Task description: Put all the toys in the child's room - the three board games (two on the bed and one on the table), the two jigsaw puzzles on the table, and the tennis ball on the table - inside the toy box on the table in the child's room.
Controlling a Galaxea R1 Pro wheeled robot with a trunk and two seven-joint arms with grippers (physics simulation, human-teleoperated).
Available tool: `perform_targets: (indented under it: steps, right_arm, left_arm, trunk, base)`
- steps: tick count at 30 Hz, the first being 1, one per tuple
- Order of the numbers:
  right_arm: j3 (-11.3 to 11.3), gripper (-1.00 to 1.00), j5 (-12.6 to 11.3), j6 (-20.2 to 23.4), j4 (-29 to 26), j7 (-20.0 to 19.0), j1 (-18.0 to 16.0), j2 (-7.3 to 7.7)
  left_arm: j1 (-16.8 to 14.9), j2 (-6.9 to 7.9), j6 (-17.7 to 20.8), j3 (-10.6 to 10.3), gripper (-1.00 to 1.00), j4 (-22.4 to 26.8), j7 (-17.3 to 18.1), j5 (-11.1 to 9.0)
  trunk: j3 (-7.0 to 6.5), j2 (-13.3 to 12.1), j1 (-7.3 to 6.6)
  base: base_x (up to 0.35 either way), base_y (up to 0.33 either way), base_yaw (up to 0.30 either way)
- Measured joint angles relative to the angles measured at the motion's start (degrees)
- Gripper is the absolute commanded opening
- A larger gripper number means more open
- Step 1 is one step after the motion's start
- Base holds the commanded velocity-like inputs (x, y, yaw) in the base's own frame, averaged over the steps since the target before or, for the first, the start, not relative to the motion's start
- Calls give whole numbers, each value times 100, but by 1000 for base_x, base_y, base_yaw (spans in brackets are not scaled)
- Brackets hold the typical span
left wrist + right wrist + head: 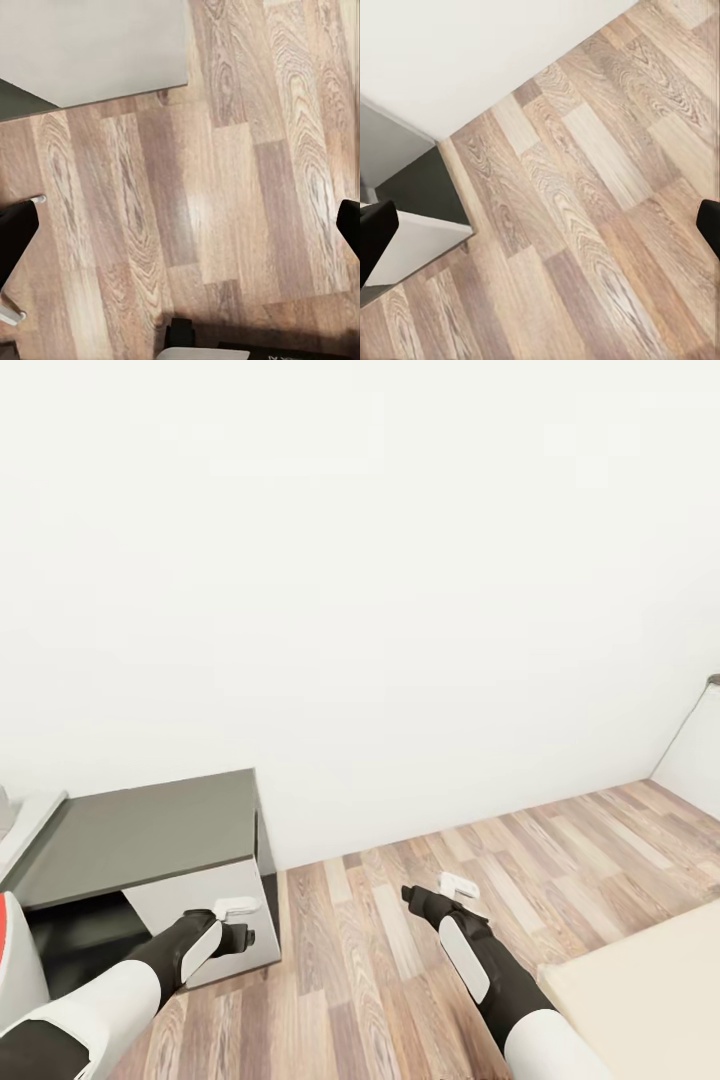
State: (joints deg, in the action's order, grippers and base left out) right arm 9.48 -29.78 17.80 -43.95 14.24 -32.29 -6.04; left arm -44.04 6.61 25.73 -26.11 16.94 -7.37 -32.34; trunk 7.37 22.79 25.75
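Table (150,830): head view, lower dark-grey section at left against white wall (380,560); beige bed (650,990) corner at lower right; wood floor (400,920) between. Left gripper (240,922), right gripper (440,890): empty. Left wrist view: fingers (15,236) wide over floor. Right wrist view: fingers (375,232) wide, table corner beside.

It was a room in a home, a bedroom by the look of it. A plain white wall (360,560) met a floor of pale wood planks (400,940). A desk (150,830) with a dark-grey top and white sides stood against the wall, and the beige corner of a bed (650,980) lay low on the floor. Under both sets of wide-apart jaws there was bare plank flooring.
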Motion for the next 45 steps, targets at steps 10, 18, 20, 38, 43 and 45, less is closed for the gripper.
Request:
perform_targets:
  steps: [10,18,20,38,43,45]
  right_arm:
    - [6,100,2,-7,8,0,0,-9]
    - [12,100,8,-8,13,1,0,-15]
    - [14,100,8,-8,15,1,0,-16]
    - [15,100,12,-9,34,1,0,-22]
    - [15,100,16,-9,35,1,0,-22]
    - [19,100,16,-9,35,1,0,-25]
  left_arm:
    - [1,-1,0,-3,100,0,-8,-1]
    - [2,0,-8,-6,100,0,-2,0]
    - [2,0,-9,-5,100,0,-1,1]
    - [2,0,-27,-12,100,0,-5,0]
    - [2,0,-29,-12,100,0,-8,3]
    - [2,0,-28,-12,100,0,-8,6]
  trunk:
    - [0,0,0]
    - [0,0,0]
    - [0,0,0]
    - [0,0,0]
    - [0,0,0]
    - [0,0,0]
  base:
    - [0,153,-273]
    - [0,108,-280]
    - [0,17,-280]
    - [0,2,-281]
    - [0,0,-281]
    - [0,0,-281]
